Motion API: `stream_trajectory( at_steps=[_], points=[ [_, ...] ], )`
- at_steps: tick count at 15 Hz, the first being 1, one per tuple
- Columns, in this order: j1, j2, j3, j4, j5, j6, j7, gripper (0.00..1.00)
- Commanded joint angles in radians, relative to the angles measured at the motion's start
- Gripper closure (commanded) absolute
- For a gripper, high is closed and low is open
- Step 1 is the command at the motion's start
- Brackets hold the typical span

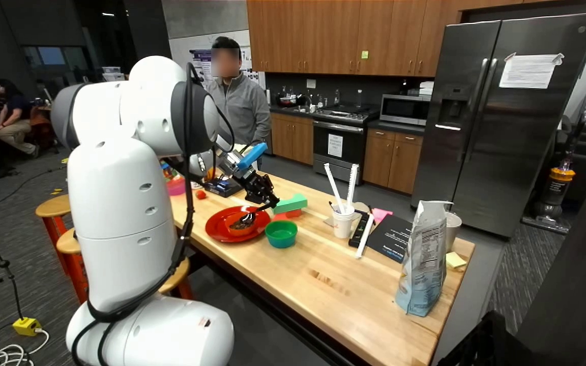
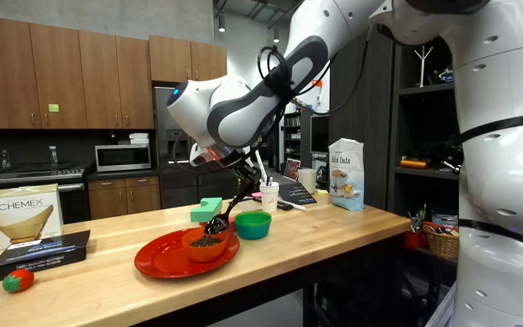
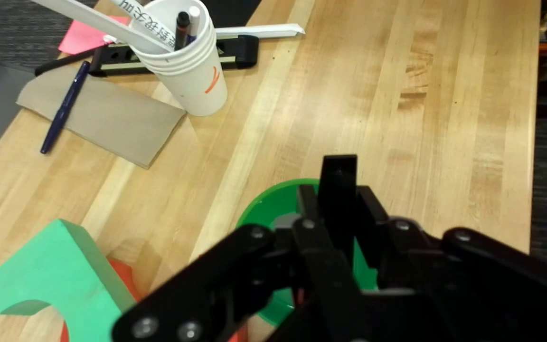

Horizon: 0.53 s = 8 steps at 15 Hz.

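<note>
Clutching a black spoon [image 2: 219, 222] by its handle in the clenched gripper [image 3: 338, 209], slanting it down to the left in an exterior view, with its scoop inside the rim of an orange bowl [image 2: 207, 255], close to dark brown bits [image 2: 205, 241]; hard to tell whether touching them. Finding the orange bowl on a red plate [image 2: 159, 261], toward the near edge of a wooden table [image 2: 311, 231]. Having a green bowl [image 2: 252, 226] just right of the red plate in both exterior views, and a green block [image 2: 206, 210] farther back, resting over a red piece [image 1: 294, 214]. Spotting white cups [image 2: 269, 199] with white sticks [image 3: 107, 24] farther right, then a bag of oats [image 2: 346, 177] at the right end of the wooden table. Seeing, at the near left in an exterior view, a toy strawberry [image 2: 18, 280] beside a black box [image 2: 41, 253], with a Chemex box [image 2: 23, 215] just behind.
</note>
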Motion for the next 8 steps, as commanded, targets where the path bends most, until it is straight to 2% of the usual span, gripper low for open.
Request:
stream_trajectory(
  at_steps=[1, 8],
  points=[
    [0.015, 0.014, 0.022, 0.042, -0.022, -0.058, 0.014, 0.94],
    [0.032, 0.081, 0.037, 0.12, -0.038, -0.14, -0.005, 0.94]
  ],
)
